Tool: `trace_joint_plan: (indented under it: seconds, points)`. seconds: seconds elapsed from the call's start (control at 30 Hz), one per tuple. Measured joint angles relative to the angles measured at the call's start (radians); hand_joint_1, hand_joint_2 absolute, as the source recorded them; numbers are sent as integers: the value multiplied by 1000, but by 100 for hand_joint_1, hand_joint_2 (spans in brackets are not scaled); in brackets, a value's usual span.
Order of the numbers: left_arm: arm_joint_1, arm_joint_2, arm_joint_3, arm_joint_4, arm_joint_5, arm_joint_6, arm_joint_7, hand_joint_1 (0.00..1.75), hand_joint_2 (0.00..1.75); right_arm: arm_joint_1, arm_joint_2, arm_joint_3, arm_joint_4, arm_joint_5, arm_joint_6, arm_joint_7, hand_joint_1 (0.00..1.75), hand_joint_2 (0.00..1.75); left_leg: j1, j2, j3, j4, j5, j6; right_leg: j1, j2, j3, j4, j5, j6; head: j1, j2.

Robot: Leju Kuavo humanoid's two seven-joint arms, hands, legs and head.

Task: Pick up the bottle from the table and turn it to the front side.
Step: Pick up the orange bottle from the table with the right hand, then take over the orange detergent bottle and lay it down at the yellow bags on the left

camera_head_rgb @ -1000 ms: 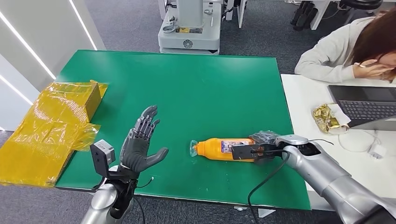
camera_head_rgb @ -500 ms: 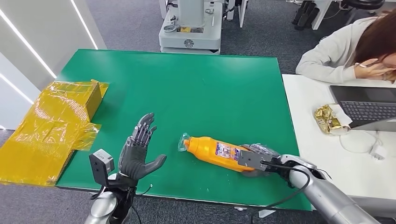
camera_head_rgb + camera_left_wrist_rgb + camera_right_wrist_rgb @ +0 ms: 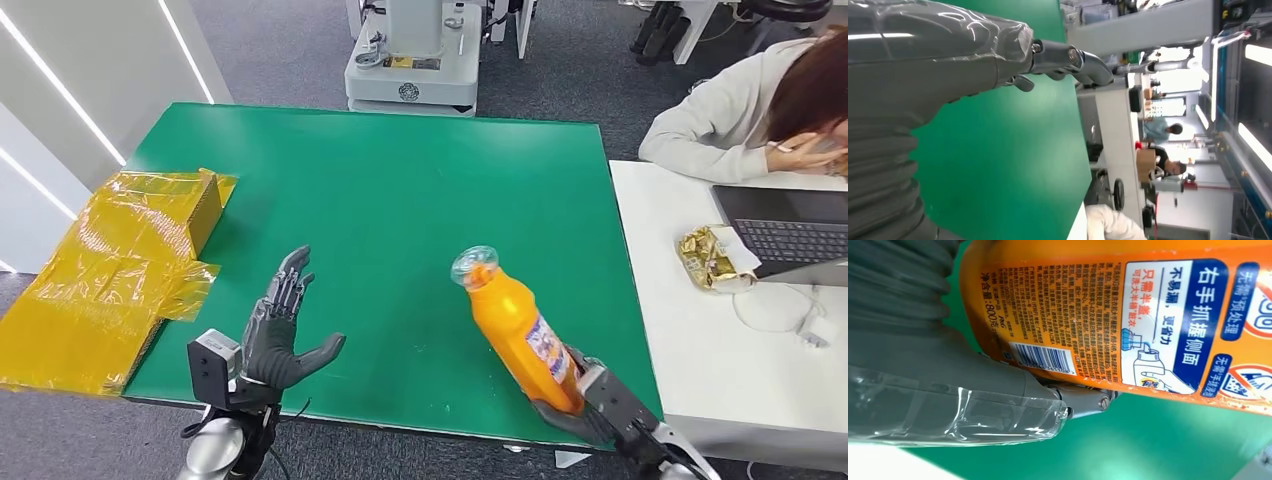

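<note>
The right robot hand (image 3: 585, 405) is gripping the lower body of the orange plastic detergent bottle with the clear cap (image 3: 518, 332), fingers wrapped around its base near the front edge of the green-topped counter (image 3: 400, 180). The bottle is being held clear of the counter, tilted, with its cap pointing up and away from the robot. In the right wrist view a finger (image 3: 998, 390) is pressing just under the barcode panel of the label (image 3: 1158, 325), which carries dense print and usage diagrams; this looks like the back of the bottle.

The step in hand appears to be the turn. To do it well, the wrist should be rolling about the bottle's long axis, with the grip kept firm, since the hold is low on a tall, smooth body and the top-heavy tilt could be levering it loose. Turning slowly and keeping the bottle over the counter would be limiting any slip.

The left robot hand (image 3: 280, 335) is hovering spread and empty over the counter, well apart from the bottle, available to steady it.
</note>
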Motion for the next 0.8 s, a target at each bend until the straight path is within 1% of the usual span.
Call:
trace_joint_plan:
  seconds: [0.07,0.1,0.17,0.23,0.33,0.43,0.5,0.63,0.7,0.8]
  points:
    - [1,8,11,7,1,4,-12,0,175,63,9,-46,-49,4,-16,-23,175,175,0,0,0,0,0,0,0,1,0,0,0,0,0,0]
    - [-1,11,14,11,3,1,-15,0,175,79,18,-60,-62,12,-19,-35,175,175,0,2,0,0,0,-1,0,3,-1,0,0,0,0,0]
    - [-10,14,17,19,7,-9,-16,0,175,86,45,-79,-71,30,-19,-57,175,175,0,4,0,0,-1,-1,0,5,-1,0,0,-1,0,0]
    - [-33,14,17,27,10,-27,-5,0,175,59,84,-83,-58,51,-9,-76,175,175,0,6,1,0,0,-1,0,6,-1,0,2,-2,0,0]
    - [-98,9,10,47,38,-73,35,0,175,-37,154,-72,5,65,6,-106,175,175,0,7,0,0,3,-2,0,7,-2,1,5,-3,0,0]
    - [-167,3,-6,76,146,-168,90,0,175,-162,222,-38,105,57,15,-132,175,175,0,9,1,0,6,-2,0,8,-3,1,8,-3,0,0]
    - [-201,-1,-14,97,207,-213,113,0,175,-230,259,-14,164,53,14,-139,175,175,0,9,0,0,8,-2,0,8,-3,1,9,-3,0,0]
    - [-273,-4,-30,152,311,-272,146,0,175,-362,329,43,274,57,14,-150,175,175,0,9,-1,0,10,-2,0,8,-4,2,11,-3,0,0]
    - [-318,-7,-44,181,344,-285,158,0,175,-432,368,75,329,60,11,-148,175,175,0,9,-1,0,10,-2,0,8,-5,2,11,-3,0,0]
    - [-376,-10,-68,208,379,-294,183,0,175,-511,421,116,392,61,11,-139,175,175,0,9,-1,0,11,-2,0,8,-5,2,11,-4,0,0]
